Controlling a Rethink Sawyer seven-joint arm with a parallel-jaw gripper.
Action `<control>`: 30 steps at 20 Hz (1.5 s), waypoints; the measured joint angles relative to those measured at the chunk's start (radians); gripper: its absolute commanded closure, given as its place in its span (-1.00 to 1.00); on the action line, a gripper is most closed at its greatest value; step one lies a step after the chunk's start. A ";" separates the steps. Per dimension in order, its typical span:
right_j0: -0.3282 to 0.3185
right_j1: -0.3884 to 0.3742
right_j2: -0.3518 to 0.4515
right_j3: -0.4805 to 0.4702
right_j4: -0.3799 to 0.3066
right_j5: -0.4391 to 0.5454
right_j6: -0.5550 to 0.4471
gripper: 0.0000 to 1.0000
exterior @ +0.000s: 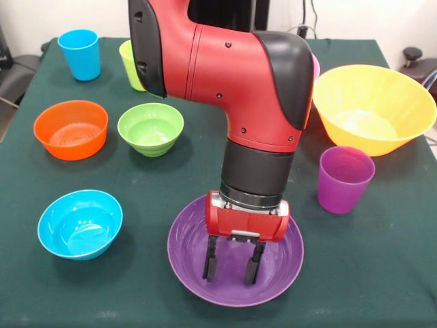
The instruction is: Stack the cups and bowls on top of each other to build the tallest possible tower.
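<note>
Purple bowl (235, 290) is seen nearest, sitting on the green worktop (369, 273). The pincer (233, 269) is held inside it, fingers spread with a clear gap, nothing pinched; whether the tips touch the bowl floor cannot be told. From the left: blue bowl (80, 223) is placed near-left, orange bowl (71, 129) behind it, blue cup (80, 54) at far left. Green bowl (150, 128) is set just right of the orange one, apart. Lime green cup (130, 65) is partly hidden behind the red arm (225, 75). Purple cup (345, 179) stands upright right of the arm, yellow bowl (372, 106) just behind it. Nothing is stacked.
</note>
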 measured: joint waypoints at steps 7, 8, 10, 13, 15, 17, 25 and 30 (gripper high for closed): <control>0.002 -0.013 0.000 0.023 0.002 0.000 0.000 -1.00; 0.003 -0.015 0.000 0.027 0.002 0.000 0.000 -1.00; 0.008 -0.033 0.000 0.059 0.002 0.013 0.000 -1.00; 0.011 -0.056 0.001 0.097 0.002 0.036 0.000 -1.00; 0.012 -0.071 0.001 0.121 0.002 0.049 0.000 -1.00; 0.012 -0.088 0.001 0.146 0.002 0.059 0.000 -1.00; 0.012 -0.125 0.002 0.178 0.002 0.093 0.000 -1.00; 0.012 -0.130 0.003 0.179 0.002 0.094 0.000 -1.00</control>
